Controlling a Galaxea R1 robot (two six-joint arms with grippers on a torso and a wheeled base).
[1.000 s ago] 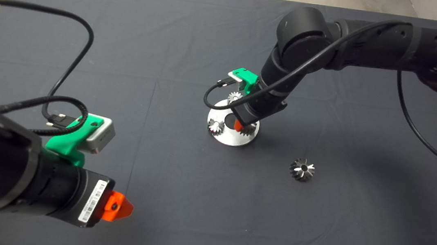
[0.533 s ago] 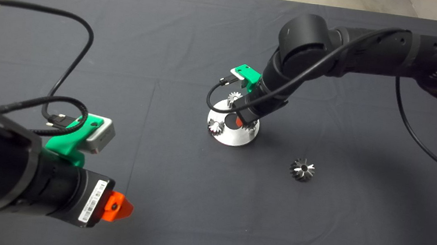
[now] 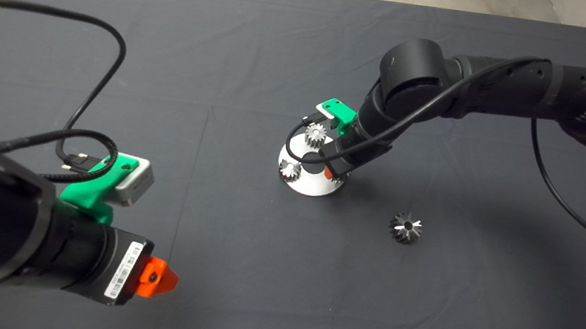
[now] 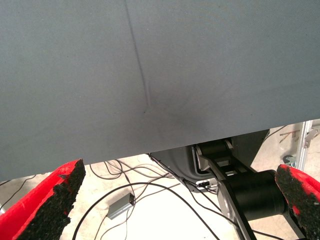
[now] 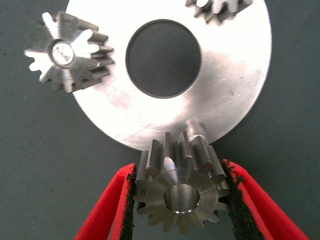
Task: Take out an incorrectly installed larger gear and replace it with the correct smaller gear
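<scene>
The larger gear (image 3: 405, 227), a dark bevel gear with shiny teeth, lies alone on the mat to the right of the silver disc (image 3: 308, 184). My right gripper (image 3: 332, 173) is at the disc's right edge. In the right wrist view it (image 5: 180, 175) is shut on the smaller gear (image 5: 181, 197), with a pad touching each side. The gear's centre hole shows, and it sits just beside a bare peg (image 5: 194, 127) on the disc (image 5: 235, 75). My left gripper (image 3: 159, 276) waits at the lower left, with its fingers (image 4: 55, 200) wide apart and empty.
On the disc stand a small bevel gear (image 3: 289, 169) (image 5: 65, 52) and a straight-toothed grey gear (image 3: 316, 134) (image 5: 220, 7). The disc has a large centre hole (image 5: 162, 57). Black cables loop over the mat at the left (image 3: 97, 87).
My right arm has shifted to the right, uncovering the grey gear at the disc's back. Its gripper stays at the disc's right edge. The left arm and the larger gear have not moved.
</scene>
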